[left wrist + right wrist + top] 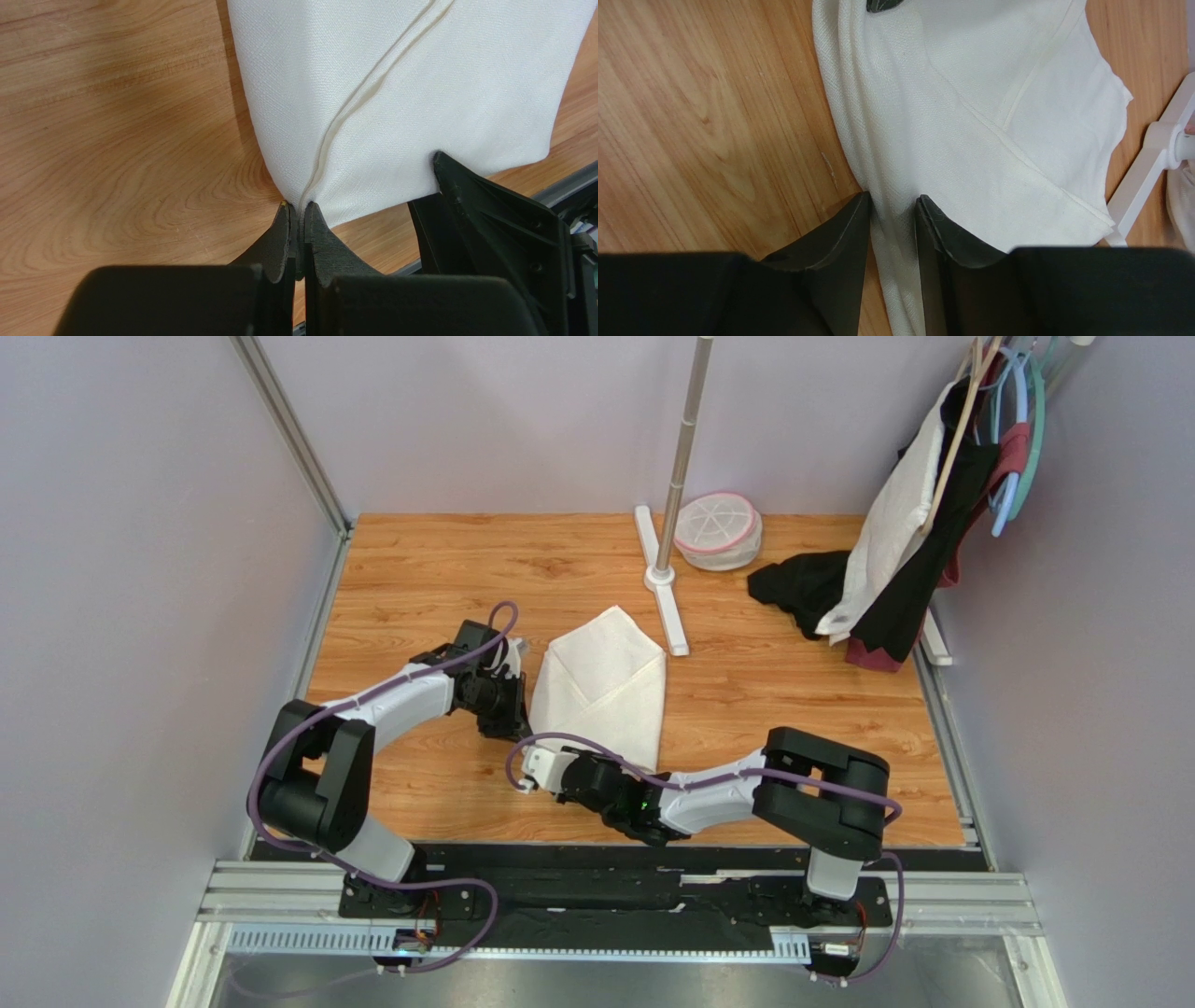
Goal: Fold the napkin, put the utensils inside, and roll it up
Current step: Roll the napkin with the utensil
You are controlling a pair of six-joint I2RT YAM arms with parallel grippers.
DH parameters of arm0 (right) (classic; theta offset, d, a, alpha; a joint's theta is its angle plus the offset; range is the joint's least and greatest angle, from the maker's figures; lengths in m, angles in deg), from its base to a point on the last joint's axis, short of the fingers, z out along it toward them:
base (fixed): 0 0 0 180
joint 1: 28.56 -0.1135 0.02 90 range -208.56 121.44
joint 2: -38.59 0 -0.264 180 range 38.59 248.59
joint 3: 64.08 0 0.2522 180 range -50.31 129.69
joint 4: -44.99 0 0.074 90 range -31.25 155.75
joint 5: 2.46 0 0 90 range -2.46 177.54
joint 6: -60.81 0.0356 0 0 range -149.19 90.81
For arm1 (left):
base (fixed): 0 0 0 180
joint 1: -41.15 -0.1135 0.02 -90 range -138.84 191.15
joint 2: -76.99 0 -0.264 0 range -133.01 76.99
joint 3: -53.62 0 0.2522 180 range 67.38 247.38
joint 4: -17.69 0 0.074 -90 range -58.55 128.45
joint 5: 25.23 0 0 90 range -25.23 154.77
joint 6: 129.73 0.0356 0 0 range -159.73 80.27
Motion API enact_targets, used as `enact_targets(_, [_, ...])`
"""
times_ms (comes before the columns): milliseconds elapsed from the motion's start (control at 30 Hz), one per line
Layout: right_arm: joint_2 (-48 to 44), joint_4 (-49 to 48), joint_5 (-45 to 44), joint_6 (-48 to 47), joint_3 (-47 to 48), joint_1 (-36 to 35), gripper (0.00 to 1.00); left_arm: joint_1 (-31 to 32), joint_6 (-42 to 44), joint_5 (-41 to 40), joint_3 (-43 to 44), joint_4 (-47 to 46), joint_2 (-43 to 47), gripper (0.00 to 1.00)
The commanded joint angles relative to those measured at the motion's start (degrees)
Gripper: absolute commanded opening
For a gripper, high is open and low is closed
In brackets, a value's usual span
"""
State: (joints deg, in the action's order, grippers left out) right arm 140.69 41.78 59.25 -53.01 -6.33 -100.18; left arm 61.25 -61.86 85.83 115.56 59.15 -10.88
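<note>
- L wrist view: the napkin [421, 84] is cut off at top + R edges; its corner disappears btwn the left gripper [300, 211] fingers.
- Same view: black part [491, 231] at R runs off the frame, can't ID it.
- R wrist view: napkin strip passes btwn the right gripper [891, 204] fingers and out the bottom edge; dark tip [884, 4] clipped at top.
- Top view: fingertips too small to read; pole [685, 434] + hung clothes [926, 504] cut off at top.

A white stand [659, 577] rises at twelve o'clock on the wooden table [786, 686], with a round pink-rimmed basket [718, 529] just beside it. At two o'clock a black cloth [802, 588] lies by garments [887, 532] on hangers [1017, 420].
</note>
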Motion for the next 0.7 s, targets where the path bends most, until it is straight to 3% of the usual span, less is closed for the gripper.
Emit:
enact_targets(0, [1.60,1.67,-0.63,0.08,0.83,-0.72,0.27,-0.41,1.39,0.12,2.00,0.42,0.34,0.00])
enact_targets(167, [2.22,6.07,3.15,2.45,2.68,-1.07,0.07,-0.50,1.21,0.12,1.91,0.25,0.86,0.00])
enact_targets(267, [2.48,8.70,5.53,3.42,3.91,-1.07,0.00,-0.67,1.04,0.12,1.83,0.07,1.48,0.02])
enact_targets(300, [2.57,10.02,6.84,3.60,4.17,-0.98,0.00,-0.76,0.86,0.04,1.83,-0.02,1.65,0.08])
enact_targets(333, [2.57,10.81,7.63,4.03,5.05,-0.98,0.00,-0.94,0.77,-0.05,1.83,-0.02,1.92,0.26])
enact_targets(400, [2.66,13.44,9.82,4.56,5.93,-0.90,0.00,-1.55,0.34,-0.49,1.65,-0.02,2.97,0.48])
enact_targets(433, [2.66,14.33,10.45,5.09,6.46,-0.90,0.00,-1.73,0.07,-0.84,1.56,-0.02,3.50,0.64])
enact_targets(533, [1.96,19.06,14.04,6.41,8.30,-0.02,0.00,-2.69,-1.25,-4.17,0.77,-0.19,6.66,0.77])
enact_targets(667, [-0.50,23.81,20.11,10.00,9.71,2.61,0.00,-4.01,-3.53,-9.89,-2.29,-0.63,13.42,0.81])
